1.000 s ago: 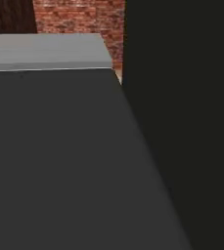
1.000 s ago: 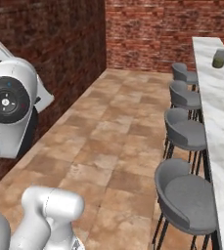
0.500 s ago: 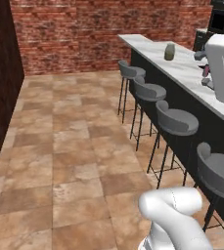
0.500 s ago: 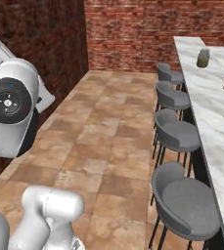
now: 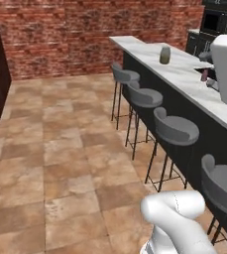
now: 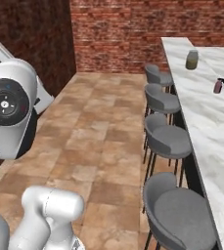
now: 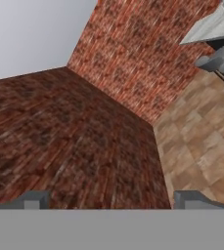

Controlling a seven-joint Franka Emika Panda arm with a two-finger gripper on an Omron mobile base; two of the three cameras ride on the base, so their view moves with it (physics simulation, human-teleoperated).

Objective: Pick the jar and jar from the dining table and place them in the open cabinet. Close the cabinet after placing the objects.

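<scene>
The end effector (image 7: 111,199) has its fingertips wide apart with nothing between them, facing brick wall and floor. Past the grey stools (image 6: 169,141), the reddish-filled jar (image 6: 217,87) stands on the marble worktop (image 6: 201,122), and farther along stands the olive-filled jar (image 6: 191,59), well apart.

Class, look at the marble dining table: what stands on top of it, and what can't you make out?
On the dining table stand two jars: an olive-yellow jar farther away and a reddish jar nearer. The table's near end runs out of the picture, so anything there is unseen.

Dining table (image 5: 184,74), white marble top: olive-yellow jar (image 5: 165,54) near far end; reddish-brown jar (image 5: 204,75) nearer, well apart.
</scene>
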